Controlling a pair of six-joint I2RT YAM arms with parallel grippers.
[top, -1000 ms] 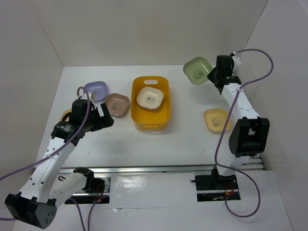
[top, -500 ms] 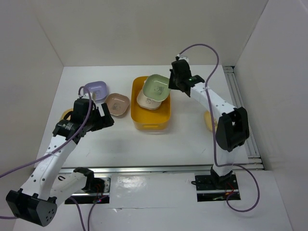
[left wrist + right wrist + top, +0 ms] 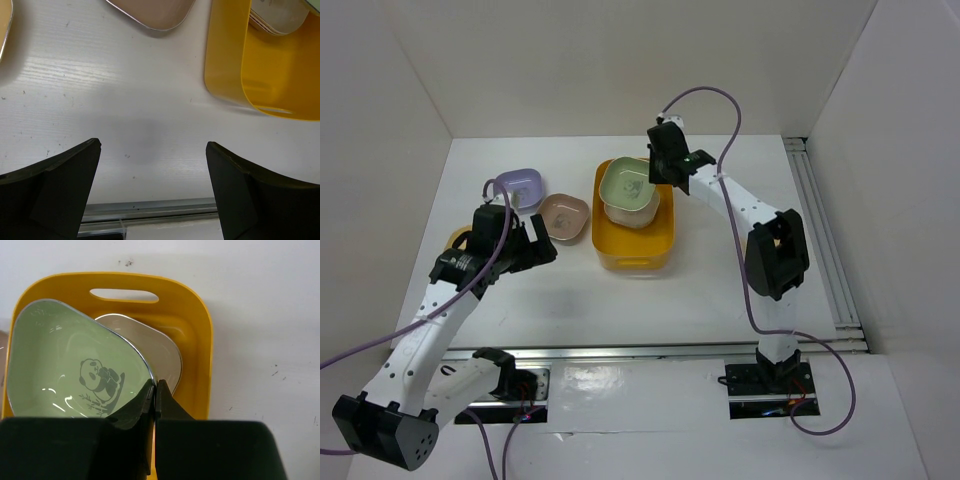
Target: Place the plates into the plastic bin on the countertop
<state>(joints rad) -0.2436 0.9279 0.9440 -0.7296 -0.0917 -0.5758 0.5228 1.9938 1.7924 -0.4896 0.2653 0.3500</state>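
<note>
Right tool point(image 3: 155, 386) clamps the green plate point(image 3: 60, 350), its panda print point(image 3: 101, 378) clear only wrist-side; left tool point(image 3: 153, 146) gapes.

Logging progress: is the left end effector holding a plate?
No, the left end effector stands open above the countertop, with nothing in it.

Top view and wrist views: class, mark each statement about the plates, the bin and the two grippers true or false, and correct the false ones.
1. The right gripper is shut on the rim of the green plate. True.
2. The yellow bin holds no plate. False: a cream plate lies in it.
3. The left gripper holds a plate. False: it is open above the table, holding nothing.
4. The green plate has a panda print. True.
5. The lavender plate lies inside the bin. False: it lies on the table, left of the bin.
</note>
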